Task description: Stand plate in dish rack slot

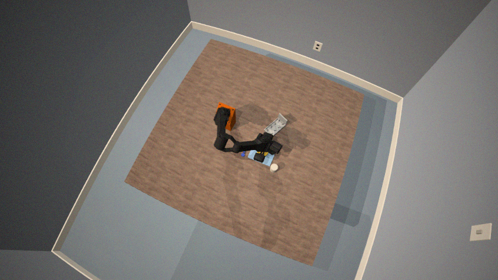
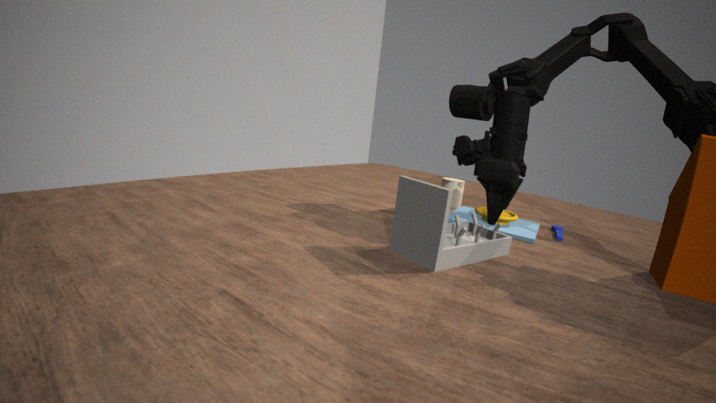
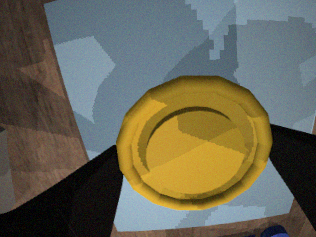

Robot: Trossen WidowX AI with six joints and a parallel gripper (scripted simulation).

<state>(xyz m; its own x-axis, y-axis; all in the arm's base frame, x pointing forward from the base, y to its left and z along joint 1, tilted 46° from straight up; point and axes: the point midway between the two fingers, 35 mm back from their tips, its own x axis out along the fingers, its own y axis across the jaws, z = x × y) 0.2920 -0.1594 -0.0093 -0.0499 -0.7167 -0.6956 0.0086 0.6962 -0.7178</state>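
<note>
The yellow plate [image 2: 509, 217] [image 3: 195, 159] lies flat, face up, on the light blue slab [image 1: 268, 161] [image 2: 523, 231] [image 3: 150, 34]. My gripper [image 2: 492, 221] [image 3: 191, 142] points down at it and is shut on the plate across its width, with one finger against each side of the rim in the wrist view. The fingertips themselves are hidden by the rim there. The grey dish rack [image 1: 275, 126] [image 2: 422, 225] stands beside the slab, with a tall end panel and several short slanted rails. Its slots hold nothing that I can see.
A cream cylinder [image 1: 274, 167] [image 2: 453, 194] stands at the slab's far corner. A small blue object [image 1: 243, 154] [image 2: 558, 232] [image 3: 274, 231] lies by the slab's near edge. The orange arm base [image 1: 231, 122] [image 2: 685, 235] stands on the arm's side.
</note>
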